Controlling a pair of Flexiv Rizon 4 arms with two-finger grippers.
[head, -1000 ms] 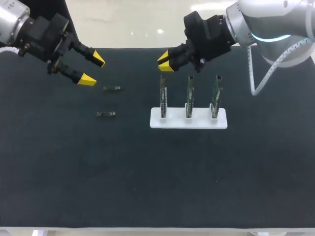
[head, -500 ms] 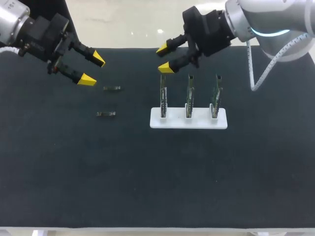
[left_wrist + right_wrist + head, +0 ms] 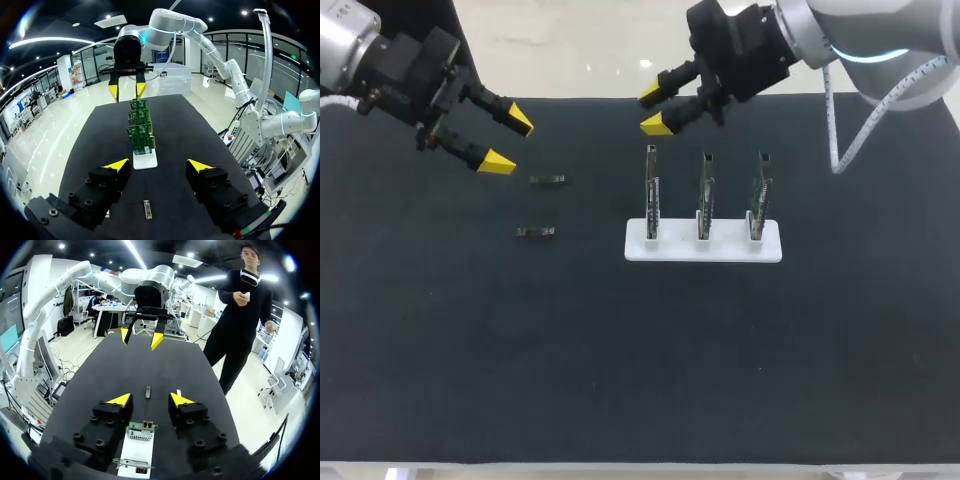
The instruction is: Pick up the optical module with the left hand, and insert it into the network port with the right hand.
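Note:
Two small dark optical modules (image 3: pixel 548 180) (image 3: pixel 535 232) lie flat on the black mat, left of centre. My left gripper (image 3: pixel 510 141) hangs open just up and left of them, holding nothing. In the left wrist view one module (image 3: pixel 146 209) lies below and between its fingers (image 3: pixel 117 164). Three upright circuit boards (image 3: pixel 651 195) with network ports stand in a white stand (image 3: pixel 775 245). My right gripper (image 3: pixel 653 110) hovers open and empty behind the leftmost board. In its wrist view a board (image 3: pixel 141 431) is right under the gripper (image 3: pixel 150 400), with both modules (image 3: pixel 148 392) (image 3: pixel 178 392) ahead.
The black mat (image 3: pixel 640 380) covers the table. The near half of the mat lies wide in front of the stand. A white cable (image 3: pixel 840 150) loops down from my right arm beside the rightmost board (image 3: pixel 758 195).
My right gripper went from nearly shut to open, then narrowed a little, and lifted back away from the leftmost board's top. The left arm stayed still.

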